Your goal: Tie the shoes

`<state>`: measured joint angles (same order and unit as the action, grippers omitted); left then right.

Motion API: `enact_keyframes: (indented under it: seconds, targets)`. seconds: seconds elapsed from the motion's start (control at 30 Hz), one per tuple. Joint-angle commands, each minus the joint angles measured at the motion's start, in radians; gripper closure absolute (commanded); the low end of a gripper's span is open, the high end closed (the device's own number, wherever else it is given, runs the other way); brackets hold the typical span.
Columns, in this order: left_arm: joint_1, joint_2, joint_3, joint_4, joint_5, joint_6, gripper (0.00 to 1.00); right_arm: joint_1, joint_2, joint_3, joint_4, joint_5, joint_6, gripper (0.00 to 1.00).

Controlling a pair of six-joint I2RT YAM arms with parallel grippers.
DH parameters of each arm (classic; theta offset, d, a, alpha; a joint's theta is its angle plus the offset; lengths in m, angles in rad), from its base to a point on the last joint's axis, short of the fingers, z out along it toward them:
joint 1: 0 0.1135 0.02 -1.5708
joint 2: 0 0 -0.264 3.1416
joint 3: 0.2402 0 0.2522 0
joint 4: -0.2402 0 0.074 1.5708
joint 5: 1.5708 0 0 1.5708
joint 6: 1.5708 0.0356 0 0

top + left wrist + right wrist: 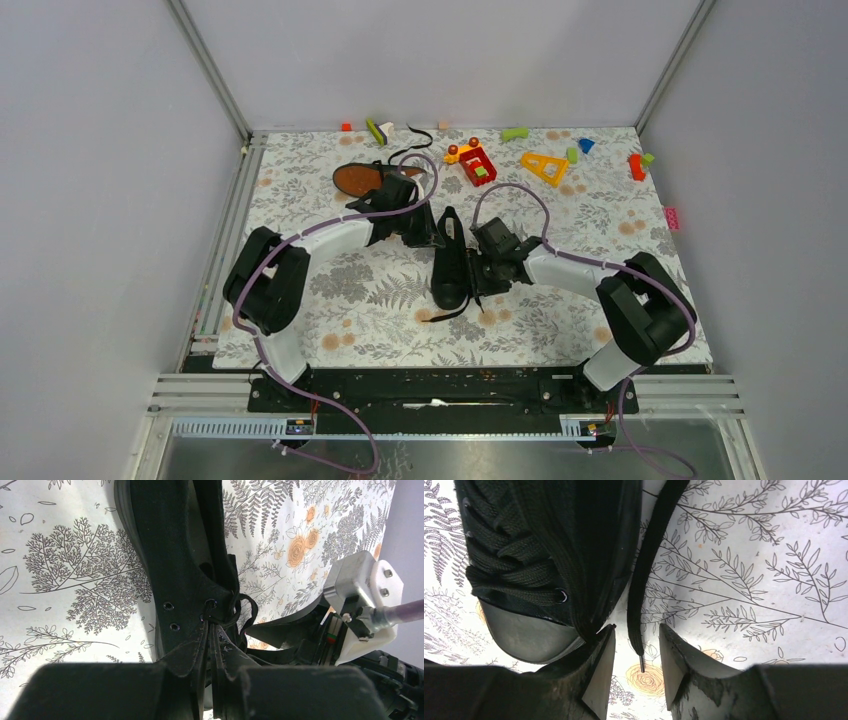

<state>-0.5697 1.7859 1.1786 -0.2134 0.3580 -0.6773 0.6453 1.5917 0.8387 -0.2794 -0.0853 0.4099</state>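
One black shoe (pixel 450 262) stands upright in the middle of the floral mat, toe toward the arms. The other shoe (pixel 362 178) lies on its side behind it, orange-brown sole showing. My left gripper (pixel 428 232) sits at the upright shoe's collar. In the left wrist view the left gripper (pixel 212 625) is shut on the lace at the top eyelets of that shoe (pixel 170 555). My right gripper (pixel 478 272) is beside the toe. In the right wrist view the right gripper (pixel 637 630) is open, astride a loose lace (pixel 649 570) whose tip lies on the mat, touching neither finger, next to the toe cap (pixel 524 635).
Toy blocks lie along the far edge: a red one (pixel 478 165), a yellow triangle (pixel 543 166), a green piece (pixel 515 133) and a red one (pixel 636 167). A pink piece (pixel 671 217) sits at the right edge. Grey walls close three sides.
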Motion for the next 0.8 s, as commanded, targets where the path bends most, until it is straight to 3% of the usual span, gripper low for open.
enact_keyframes:
  seconds: [0.0, 0.07, 0.2, 0.37, 0.6, 0.67, 0.77]
  targets:
    - [0.013, -0.056, -0.007, 0.055, 0.044, 0.010, 0.92, 0.038, 0.036, 0.028, -0.024, 0.064, -0.016, 0.56]
    - [0.016, -0.058, -0.010, 0.058, 0.051, 0.008, 0.92, 0.047, 0.046, 0.035, -0.039, 0.106, -0.019, 0.64]
    - [0.020, -0.064, -0.020, 0.062, 0.056, 0.007, 0.92, 0.048, 0.034, 0.042, -0.073, 0.220, -0.030, 0.99]
    - [0.024, -0.074, -0.031, 0.060, 0.058, 0.010, 0.92, 0.039, -0.076, 0.042, -0.095, 0.313, -0.038, 1.00]
    - [0.024, -0.095, -0.060, 0.066, 0.059, 0.003, 0.90, -0.001, -0.180, 0.148, -0.183, 0.312, -0.082, 1.00]
    - [0.025, -0.105, -0.076, 0.080, 0.056, -0.009, 0.83, -0.003, -0.197, 0.173, -0.184, 0.276, -0.093, 1.00]
    - [0.025, -0.116, -0.116, 0.140, 0.063, -0.053, 0.59, -0.005, -0.188, 0.222, -0.190, 0.211, -0.095, 1.00]
